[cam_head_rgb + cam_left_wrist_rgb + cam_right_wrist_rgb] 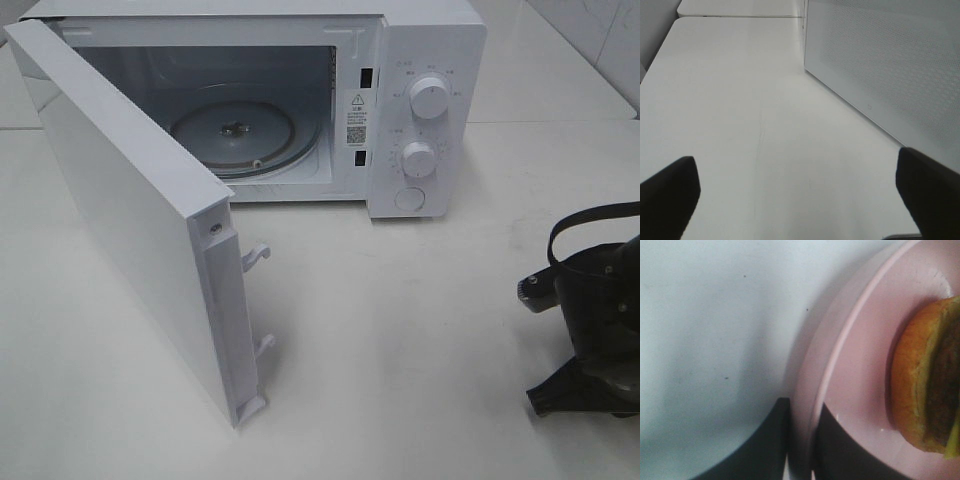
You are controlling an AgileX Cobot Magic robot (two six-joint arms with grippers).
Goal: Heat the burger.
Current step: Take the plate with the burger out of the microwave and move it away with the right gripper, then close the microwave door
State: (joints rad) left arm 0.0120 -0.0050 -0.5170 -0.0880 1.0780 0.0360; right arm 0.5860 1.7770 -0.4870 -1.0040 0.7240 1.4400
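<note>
In the exterior high view a white microwave (300,100) stood on the white table (420,330) with its door (130,210) swung wide open. A glass turntable (245,135) lay inside the bare cavity, and two round knobs (430,100) sat on the panel beside it. Part of the right arm (595,320) showed dark at the edge of the table, well apart from the microwave; its jaws were not visible here, nor was the burger.

In the left wrist view the left gripper (800,200) hovered over bare table (740,100) with its jaws spread wide and nothing between them. The two dark fingertips (670,190) stood far apart. The perforated face of the microwave door (885,65) rose just beside one of them.

In the right wrist view the right gripper (802,440) had its jaws drawn narrow on the rim of a pink plate (855,340), one dark finger (760,440) on each side of the rim. The burger (925,380) lay on that plate, a little beyond the jaws and not touched by them, its brown bun and dark patty showing.
</note>
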